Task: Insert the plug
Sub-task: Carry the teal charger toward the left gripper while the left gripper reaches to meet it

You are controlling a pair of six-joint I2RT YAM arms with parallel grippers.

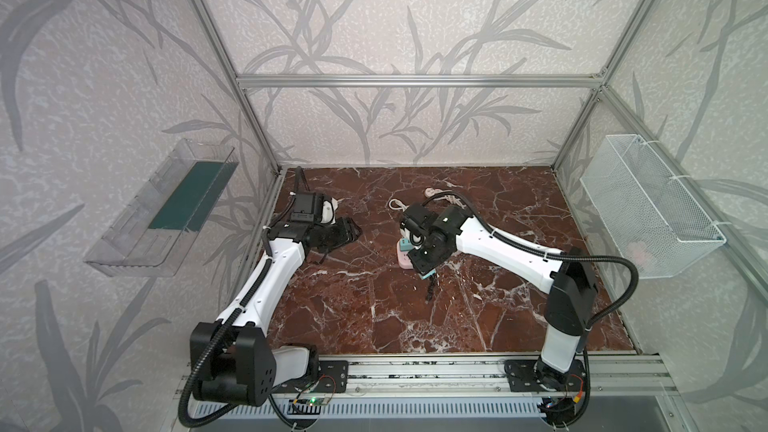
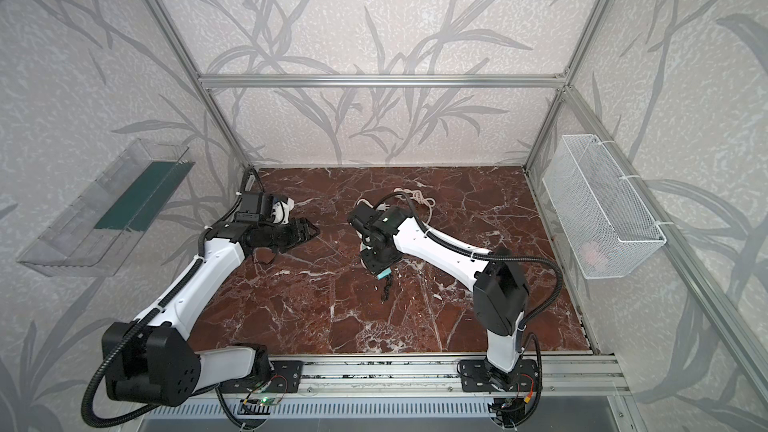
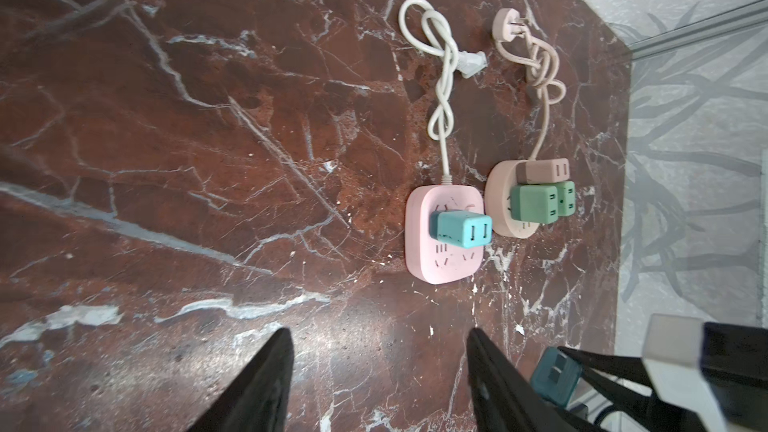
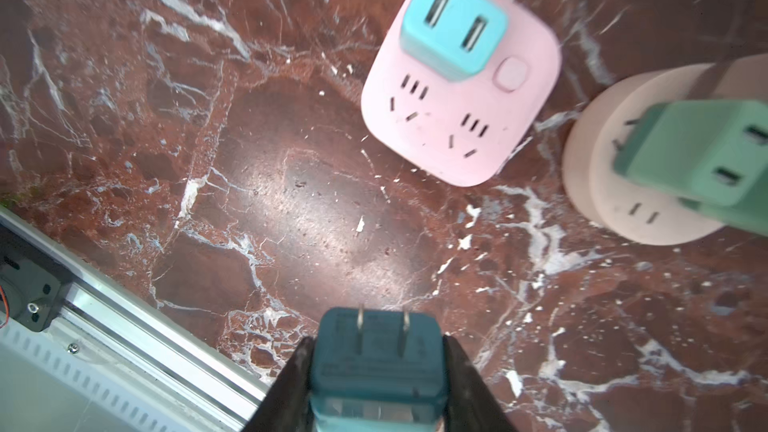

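grips a teal plug by its two sides in the right jaws, both metal prongs bare and pointing away from the wrist. holds it over the marble table, apart from the pink square power strip with a light blue adapter plugged in. just beside that strip, a round beige strip bearing green adapters. spreads the left jaws open over bare table, nothing between them, apart from both strips.

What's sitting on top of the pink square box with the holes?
A light blue plug cube is stuck on the pink square box, next to its button. More holes beside it are free. The holes under the cube are covered.
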